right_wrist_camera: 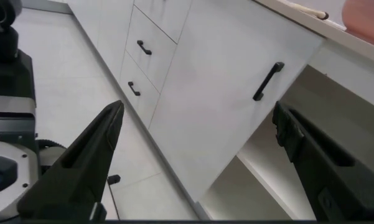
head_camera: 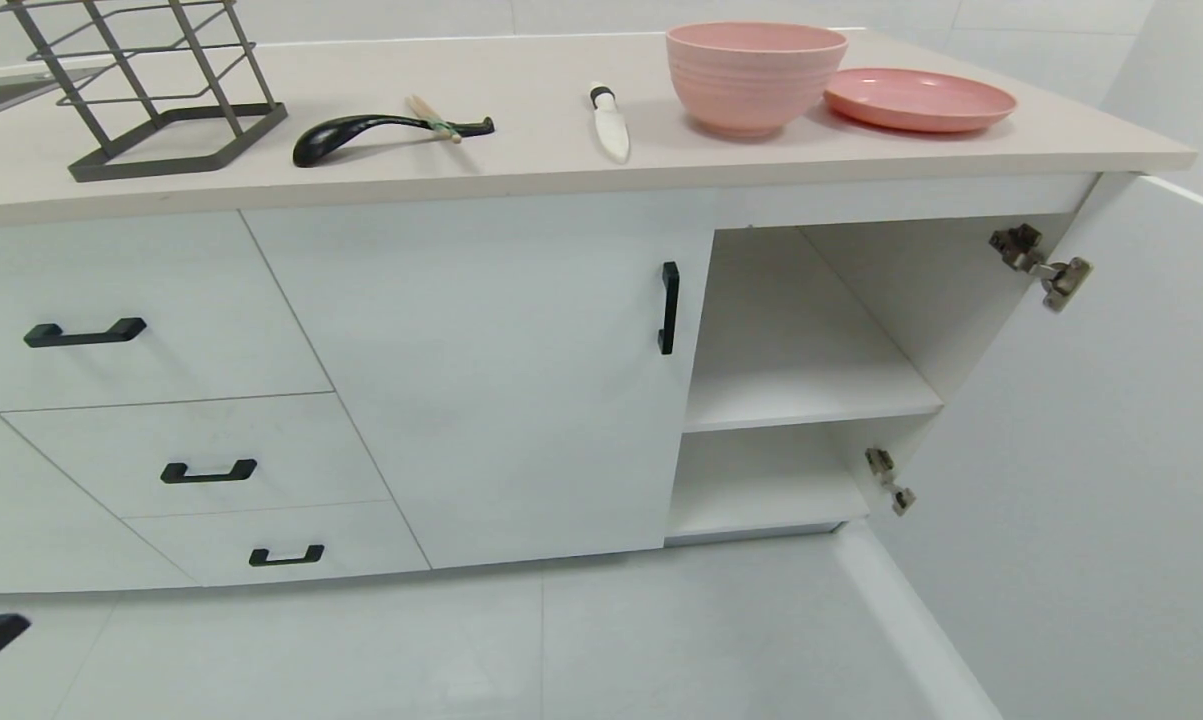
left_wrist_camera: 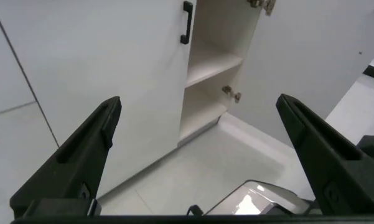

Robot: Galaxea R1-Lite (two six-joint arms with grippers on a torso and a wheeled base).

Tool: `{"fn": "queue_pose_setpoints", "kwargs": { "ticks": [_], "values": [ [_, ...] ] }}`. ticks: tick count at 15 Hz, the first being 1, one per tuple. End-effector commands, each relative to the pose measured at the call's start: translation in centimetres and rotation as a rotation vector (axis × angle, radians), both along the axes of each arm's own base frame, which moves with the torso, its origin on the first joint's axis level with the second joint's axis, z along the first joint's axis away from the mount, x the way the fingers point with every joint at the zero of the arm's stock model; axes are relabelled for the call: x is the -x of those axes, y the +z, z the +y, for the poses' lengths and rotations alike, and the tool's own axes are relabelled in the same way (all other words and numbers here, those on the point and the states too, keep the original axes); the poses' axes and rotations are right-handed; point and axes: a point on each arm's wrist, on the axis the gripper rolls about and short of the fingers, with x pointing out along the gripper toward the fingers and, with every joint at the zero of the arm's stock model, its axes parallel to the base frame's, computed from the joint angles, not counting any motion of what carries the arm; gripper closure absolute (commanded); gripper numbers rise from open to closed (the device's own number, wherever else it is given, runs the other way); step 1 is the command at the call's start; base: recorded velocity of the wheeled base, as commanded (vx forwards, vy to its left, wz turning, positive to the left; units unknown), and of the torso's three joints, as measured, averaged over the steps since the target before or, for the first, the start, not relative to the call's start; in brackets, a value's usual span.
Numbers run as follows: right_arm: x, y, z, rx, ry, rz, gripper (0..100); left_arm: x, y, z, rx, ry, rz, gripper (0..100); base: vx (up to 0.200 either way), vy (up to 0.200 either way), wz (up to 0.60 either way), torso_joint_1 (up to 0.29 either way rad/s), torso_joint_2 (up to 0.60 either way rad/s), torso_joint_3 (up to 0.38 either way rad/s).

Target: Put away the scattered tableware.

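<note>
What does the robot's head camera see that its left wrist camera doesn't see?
Head camera, not the left wrist: the countertop with the pink bowl, pink plate, knife, black spoon, chopsticks and wire rack, plus three drawers. Left wrist camera, not the head: both fingers of the left gripper, spread wide apart. Both: the open cabinet with its shelf, the black door handle beside it, and the white floor.
</note>
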Motion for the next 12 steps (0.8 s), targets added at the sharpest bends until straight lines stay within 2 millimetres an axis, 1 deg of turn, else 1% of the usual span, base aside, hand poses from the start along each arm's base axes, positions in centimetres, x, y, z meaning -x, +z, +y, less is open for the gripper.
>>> {"fn": "queue_pose_setpoints", "kwargs": {
  "ticks": [1, 4, 6, 7, 8, 9, 10, 11, 12],
  "values": [
    [4.1, -1.1, 0.2, 0.005, -0.017, -0.141, 0, 2.3, -1.6, 0.3, 0.013, 0.045, -0.043, 0, 0.000, 0.000, 0.00, 0.000, 0.00, 0.000],
    [5.0, -2.7, 0.3, -0.025, -0.095, -0.069, 0, 2.5, -3.2, 0.1, 0.007, 0.131, -0.009, 0, 0.000, 0.000, 0.00, 0.000, 0.00, 0.000],
    [5.6, -4.0, 0.5, -0.045, -0.184, -0.021, 0, 2.4, -6.0, 0.0, 0.000, 0.196, 0.034, 0, 0.000, 0.000, 0.00, 0.000, 0.00, 0.000],
    [5.7, -4.3, 0.5, -0.050, -0.195, 0.002, 0, 2.3, -7.0, 0.0, -0.010, 0.195, 0.066, 0, 0.000, 0.000, 0.00, 0.000, 0.00, 0.000],
    [5.6, -4.6, 0.5, -0.055, -0.203, 0.035, 0, 2.3, -7.2, 0.0, -0.008, 0.216, 0.097, 0, 0.000, 0.000, 0.00, 0.000, 0.00, 0.000],
    [5.5, -4.9, 0.5, -0.056, -0.202, 0.066, 0, 2.3, -7.2, 0.1, -0.008, 0.247, 0.092, 0, 0.000, 0.000, 0.00, 0.000, 0.00, 0.000],
    [5.5, -5.2, 0.5, -0.058, -0.203, 0.102, 0, 2.2, -7.2, 0.2, -0.006, 0.310, 0.092, 0, 0.000, 0.000, 0.00, 0.000, 0.00, 0.000],
    [5.5, -5.3, 0.5, -0.059, -0.204, 0.117, 0, 2.2, -7.2, 0.4, -0.016, 0.410, 0.080, 0, 0.000, 0.000, 0.00, 0.000, 0.00, 0.000],
    [5.5, -5.4, 0.5, -0.059, -0.202, 0.128, 0, 2.1, -7.3, 0.7, -0.044, 0.548, 0.070, 0, 0.000, 0.000, 0.00, 0.000, 0.00, 0.000]
  ]
}}
